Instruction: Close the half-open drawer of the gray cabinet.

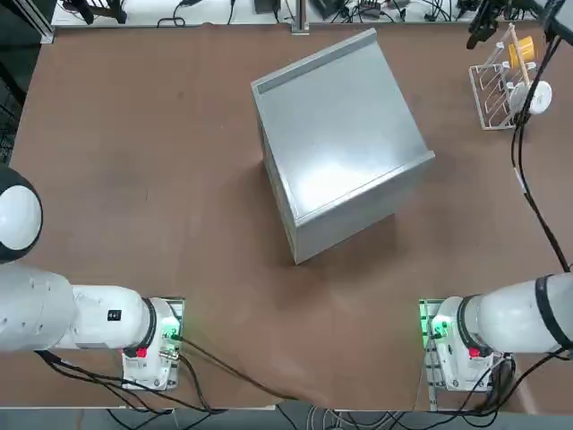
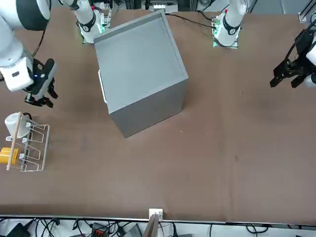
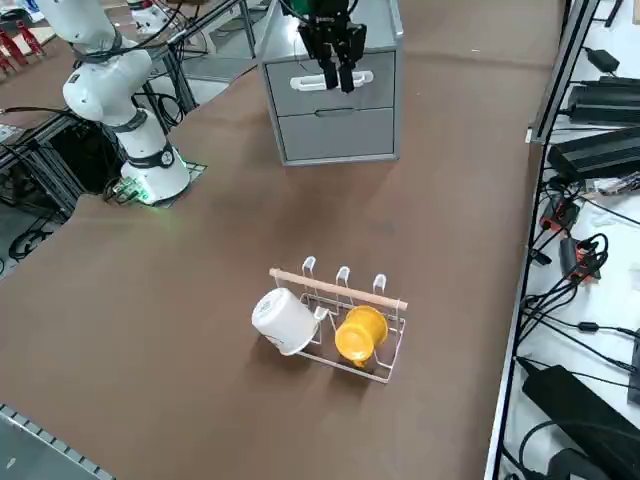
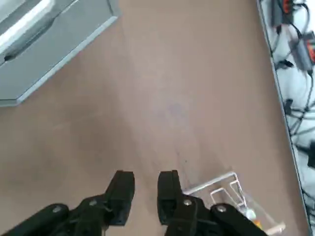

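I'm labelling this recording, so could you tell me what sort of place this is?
Probably a robotics lab: a robot arm is mounted at the table, cables and electronics lie alongside, and a cabinet stands there.

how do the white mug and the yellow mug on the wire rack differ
The large white mug looks bigger than the small yellow mug. The white mug's handle points toward the yellow mug, while the yellow mug's points away from the rack's wooden bar. Both hang on the white wire rack, tilted.
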